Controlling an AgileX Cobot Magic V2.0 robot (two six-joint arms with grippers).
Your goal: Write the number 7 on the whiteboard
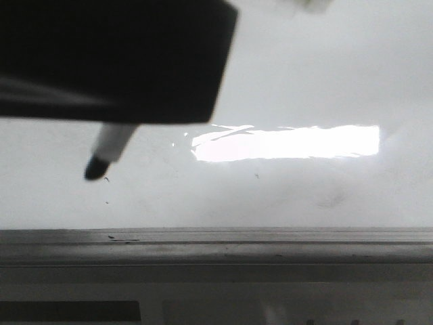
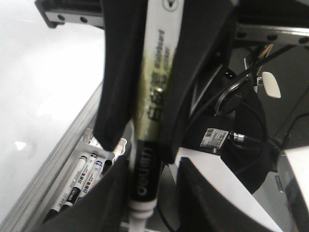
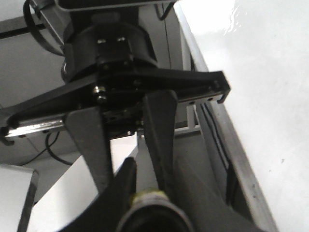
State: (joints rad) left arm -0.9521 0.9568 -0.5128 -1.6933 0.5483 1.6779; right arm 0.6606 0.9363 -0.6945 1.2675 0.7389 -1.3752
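A: Well, where is the marker (image 1: 108, 152) in the front view?

B: Lower left of the frame, poking out from under a big dark blurred block, a claw (image 1: 111, 61), that fills the upper left. Its black tip points down-left and sits at the whiteboard (image 1: 304, 74); whether it actually touches I cannot tell.

A: And the right claw's state?

B: In the left wrist view the right claw (image 2: 149, 106) is clamped on the marker (image 2: 154, 87); black fingers (image 2: 116, 82) press either side of the white barrel, which runs from the top centre of the frame down to the bottom centre, black band near the lower end.

A: Any number 7 drawn?

B: No stroke shows on the whiteboard. I see only a bright rectangular glare (image 1: 284, 142) right of centre, a few tiny dark specks beneath the marker tip, and the grey edge rail (image 1: 216, 247) across the lower part of the frame.

A: Anything else in the left wrist view?

B: A white tray (image 2: 104, 154) at lower left holding spare markers (image 2: 79, 179), beside the whiteboard's metal edge.

A: The left claw?

B: In the right wrist view the left claw (image 3: 128, 145) fills the centre, its two black fingers (image 3: 89, 140) a little apart with nothing between them. The whiteboard (image 3: 256, 72) is at the right of that frame.
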